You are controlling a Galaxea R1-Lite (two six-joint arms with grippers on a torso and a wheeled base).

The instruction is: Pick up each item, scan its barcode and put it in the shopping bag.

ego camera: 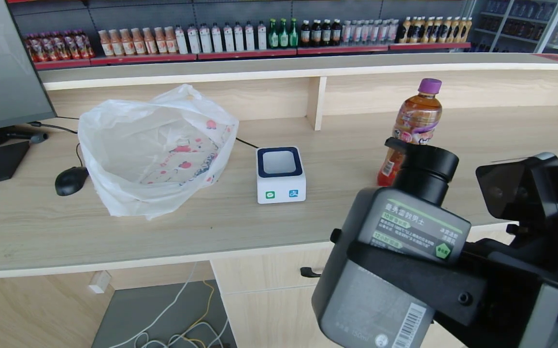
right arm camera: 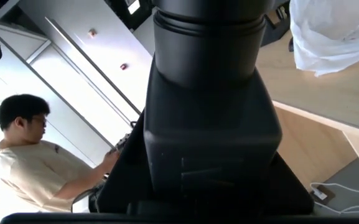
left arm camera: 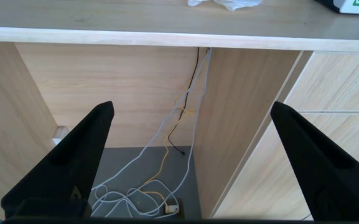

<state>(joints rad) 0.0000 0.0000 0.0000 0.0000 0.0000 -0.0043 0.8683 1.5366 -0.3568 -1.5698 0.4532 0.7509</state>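
My right gripper (ego camera: pixel 419 285) is shut on a dark grey bottle (ego camera: pixel 394 251) with a black cap, held tilted in front of the counter's edge at lower right; a barcode shows near its base. The same dark grey bottle (right arm camera: pixel 210 118) looms close in the right wrist view. On the counter stand a white scanner (ego camera: pixel 280 174) with a dark blue frame, an open white shopping bag (ego camera: pixel 155 147) to its left, and a tea bottle (ego camera: pixel 413 126) with a purple cap to its right. My left gripper (left arm camera: pixel 188 171) hangs open below the counter, facing the cabinet opening, with nothing between its fingers.
A black mouse (ego camera: pixel 71 180) lies left of the bag, beside a monitor (ego camera: pixel 3 72) on its stand. A raised shelf with a divider (ego camera: pixel 316 102) runs along the counter's back. Cables (left arm camera: pixel 160 180) trail on the floor under the counter, next to drawers (left arm camera: pixel 335 124).
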